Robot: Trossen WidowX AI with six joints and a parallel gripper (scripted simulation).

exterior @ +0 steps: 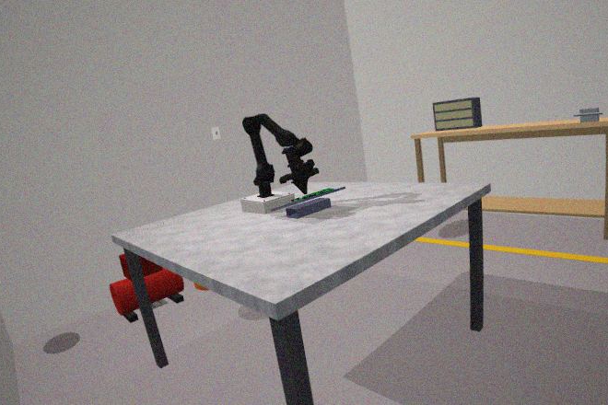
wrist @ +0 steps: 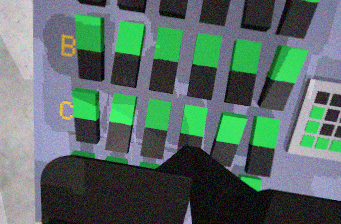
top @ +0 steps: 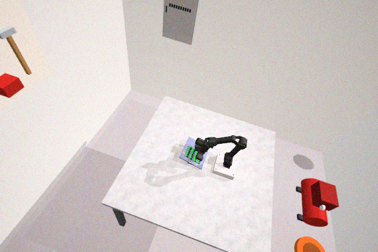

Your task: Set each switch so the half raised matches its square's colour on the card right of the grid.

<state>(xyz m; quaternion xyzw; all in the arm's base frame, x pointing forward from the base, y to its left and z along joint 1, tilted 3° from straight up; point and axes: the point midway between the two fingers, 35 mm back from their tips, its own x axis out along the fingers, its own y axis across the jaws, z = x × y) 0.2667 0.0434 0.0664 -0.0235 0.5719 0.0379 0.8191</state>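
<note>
The tilted blue switch panel (top: pixel 190 140) (wrist: pixel 46 100) carries rows of rocker switches, each green on its far half and dark on its near half. Rows B and C show in the wrist view; the row above is cut off and the row below C is mostly hidden by the fingers. Which halves are raised is hard to tell. The card (wrist: pixel 304 115) is partly cut off: its far row shows dark, the middle rows green first then dark, the nearest row mostly green. My gripper (exterior: pixel 305 191) (wrist: pixel 190 154) is shut and empty, its tips just over the panel, near row C's fourth switch in the wrist view.
The white arm base (top: pixel 223 171) (exterior: pixel 257 205) stands beside the panel's near edge on the marbled table (top: pixel 171 190) (exterior: pixel 209 253). A dark blue block (exterior: pixel 309 208) sits under the panel. A red tank (top: pixel 310 201) stands on the floor beyond the table.
</note>
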